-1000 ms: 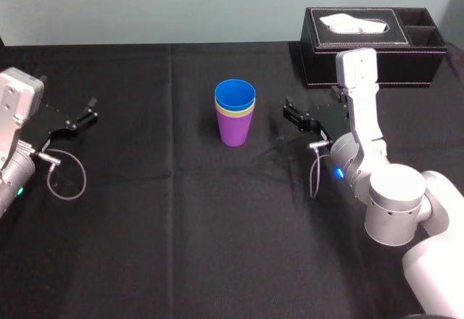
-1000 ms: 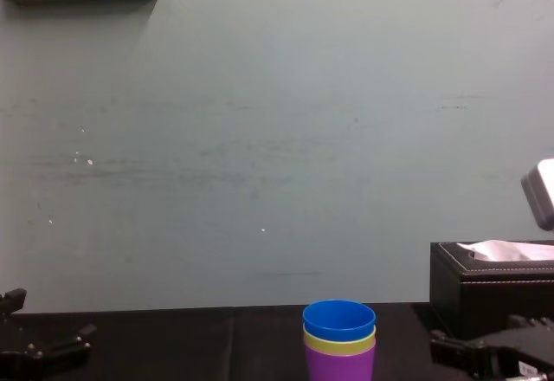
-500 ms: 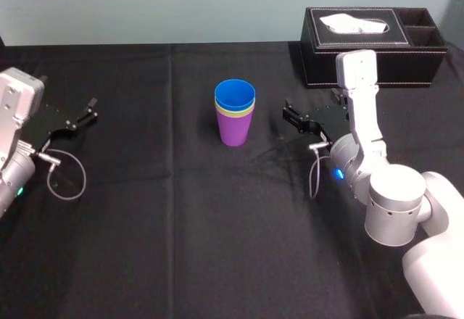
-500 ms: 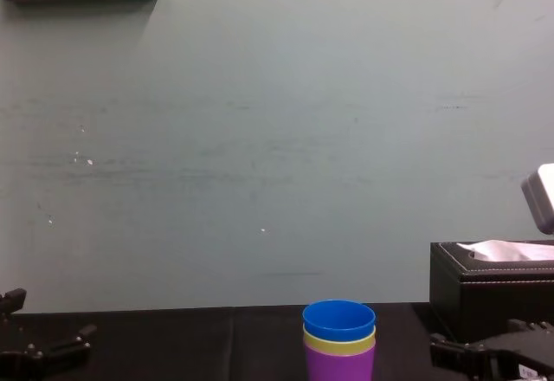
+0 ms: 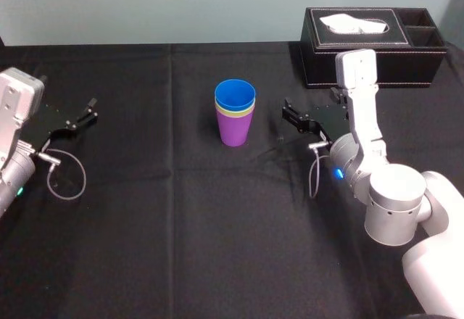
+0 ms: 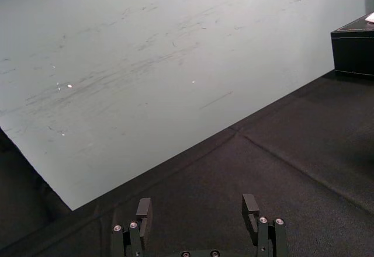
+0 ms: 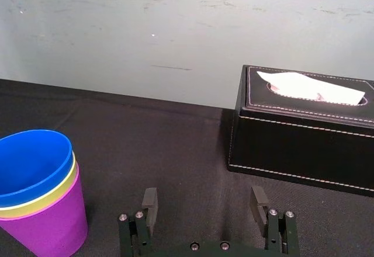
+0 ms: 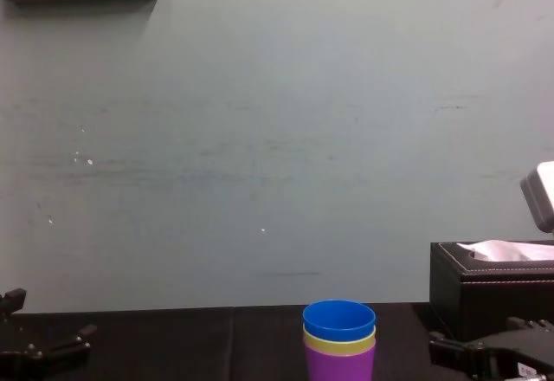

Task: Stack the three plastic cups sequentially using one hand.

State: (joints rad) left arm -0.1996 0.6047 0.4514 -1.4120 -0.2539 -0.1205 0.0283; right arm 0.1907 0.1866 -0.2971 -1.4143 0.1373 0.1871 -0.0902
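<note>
**Operator:** What am I looking at?

**Spotter:** You have a table [image 5: 145, 225] under black cloth, set against a pale green wall [image 8: 260, 138], with a black tissue box [image 5: 373, 51] at its far right. The cups stand near the middle of the cloth, upright and nested. The purple cup [image 5: 234, 132] is at the bottom, the yellow-green cup [image 5: 235, 114] shows as a thin band inside it, and the blue cup [image 5: 235, 93] is on top, mouth up.

**Operator:** Anything left to stack?

**Spotter:** I'd say not. No cup stands loose, so your task looks finished.

**Operator:** And my hands?

**Spotter:** Your right gripper [image 5: 288, 114] is low over the cloth, near the stack but apart from it. Its jaws are spread wide with nothing between them. The stack lies to that gripper's left, with its long axis vertical. In the right wrist view it sits off to one side of the fingers, not between them. Your left gripper [image 5: 92, 110] rests near the table's left edge, well apart from the cups, also wide and empty. The right arm is clearly the nearer one.

**Operator:** So what matters if I move?

**Spotter:** In my judgement, only that gap. Draw the right arm away to the right, since a sweep leftward could tip a light, tall stack.
</note>
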